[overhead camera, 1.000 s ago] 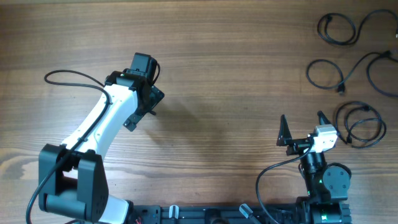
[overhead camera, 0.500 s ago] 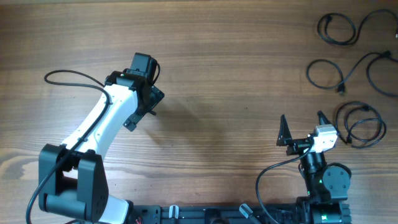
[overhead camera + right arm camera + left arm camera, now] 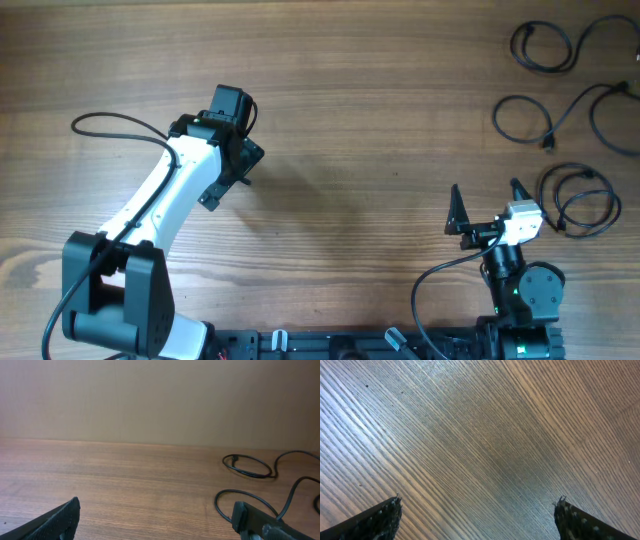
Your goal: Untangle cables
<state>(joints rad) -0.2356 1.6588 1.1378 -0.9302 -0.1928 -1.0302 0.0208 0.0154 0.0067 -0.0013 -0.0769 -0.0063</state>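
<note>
Three thin black cables lie apart as loose coils at the table's right edge: a far cable, a middle cable and a near cable. My right gripper stands open just left of the near coil, with nothing between its fingers. In the right wrist view two cable loops lie ahead and to the right of the open right gripper. My left gripper hovers open over bare wood at left centre, far from the cables. The left wrist view has only wood grain between the left gripper tips.
The wooden table fills the view. A thicker black arm wire loops beside the left arm, and another arm wire curls by the right arm's base. A plain wall stands behind the table's far edge.
</note>
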